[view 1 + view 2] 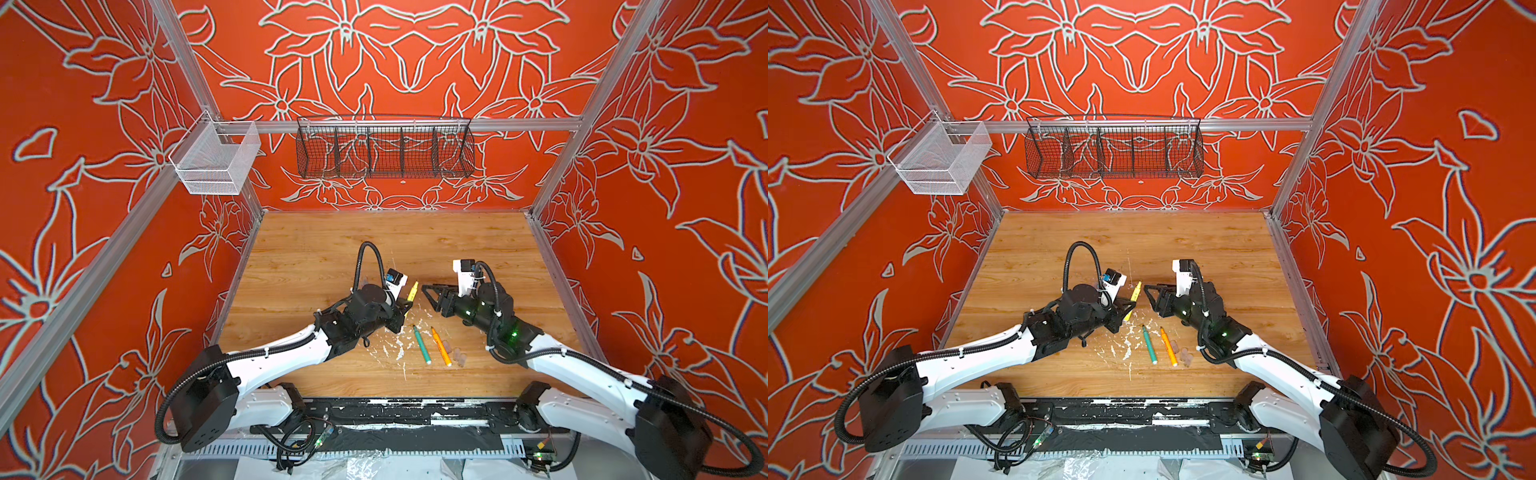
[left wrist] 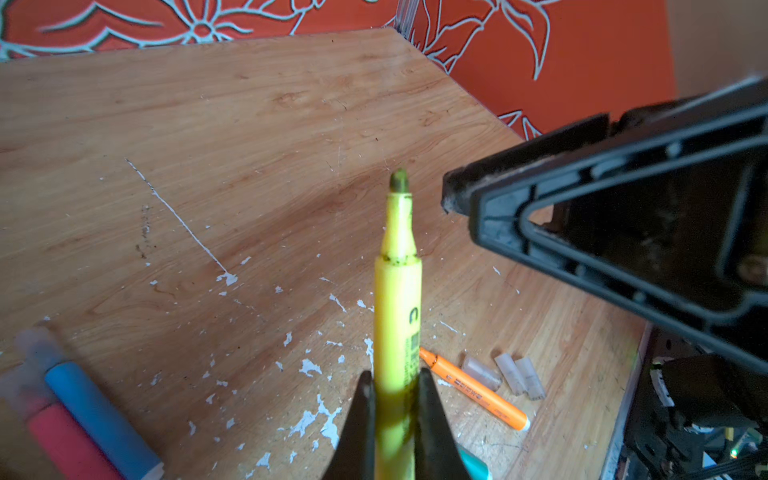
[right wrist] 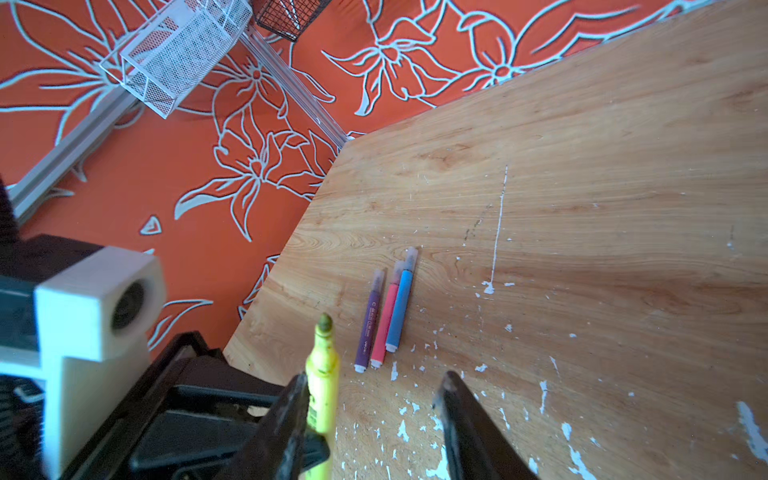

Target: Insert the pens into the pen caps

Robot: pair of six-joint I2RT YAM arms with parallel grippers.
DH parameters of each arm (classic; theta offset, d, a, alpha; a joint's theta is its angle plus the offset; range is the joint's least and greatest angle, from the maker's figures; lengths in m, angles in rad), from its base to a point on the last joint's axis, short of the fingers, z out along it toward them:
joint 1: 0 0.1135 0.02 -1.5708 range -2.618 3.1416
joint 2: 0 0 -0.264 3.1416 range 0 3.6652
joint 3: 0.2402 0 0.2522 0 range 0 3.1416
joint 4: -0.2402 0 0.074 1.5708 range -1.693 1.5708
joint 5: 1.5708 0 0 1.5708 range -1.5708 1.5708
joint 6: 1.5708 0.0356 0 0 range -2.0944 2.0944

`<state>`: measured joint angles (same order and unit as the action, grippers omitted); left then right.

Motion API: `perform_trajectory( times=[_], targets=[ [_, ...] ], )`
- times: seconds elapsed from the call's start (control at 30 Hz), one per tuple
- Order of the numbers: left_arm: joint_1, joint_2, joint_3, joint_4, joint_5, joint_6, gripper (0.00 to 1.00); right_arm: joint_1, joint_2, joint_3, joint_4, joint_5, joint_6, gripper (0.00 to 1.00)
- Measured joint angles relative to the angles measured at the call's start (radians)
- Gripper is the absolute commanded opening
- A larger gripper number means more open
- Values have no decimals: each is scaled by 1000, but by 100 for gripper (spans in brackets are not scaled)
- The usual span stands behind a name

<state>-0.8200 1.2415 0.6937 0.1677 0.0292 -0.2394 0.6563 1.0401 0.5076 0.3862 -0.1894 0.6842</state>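
A yellow pen (image 2: 398, 299) is pinched at its barrel by the left pincer (image 2: 395, 376) and is held above the wooden tabletop (image 1: 311, 249), its bare tip uncovered. The right pincer (image 1: 428, 296) is held near that tip, jaws spread. A green pen (image 1: 422, 345) and an orange pen (image 1: 440, 347) are laid uncapped, side by side, with three clear pen caps (image 1: 457, 355) just beside the orange one. A purple pen (image 3: 368, 328), a pink pen (image 3: 384, 328) and a blue pen (image 3: 399, 316), each capped, are lined up together elsewhere on the tabletop. A white mesh basket (image 1: 216, 166) and a black wire basket (image 1: 384, 153), divided into compartments, are hung from rails; only the wall pattern is seen through their mesh.
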Motion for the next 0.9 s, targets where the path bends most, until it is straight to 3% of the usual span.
perform_trajectory(
  times=[0.47,0.6,0.77,0.87,0.9],
  targets=[
    [0,28,28,6,98,5,0,6,27,0,17,-26,34,44],
    [0,44,37,6,111,5,0,22,65,0,39,-41,54,32],
    [0,58,39,-4,109,6,0,39,108,10,53,-69,74,5],
    [1,70,47,-12,105,6,2,39,127,16,55,-82,86,0],
    [2,75,52,-17,104,6,9,39,132,16,59,-82,90,0]
  ],
)
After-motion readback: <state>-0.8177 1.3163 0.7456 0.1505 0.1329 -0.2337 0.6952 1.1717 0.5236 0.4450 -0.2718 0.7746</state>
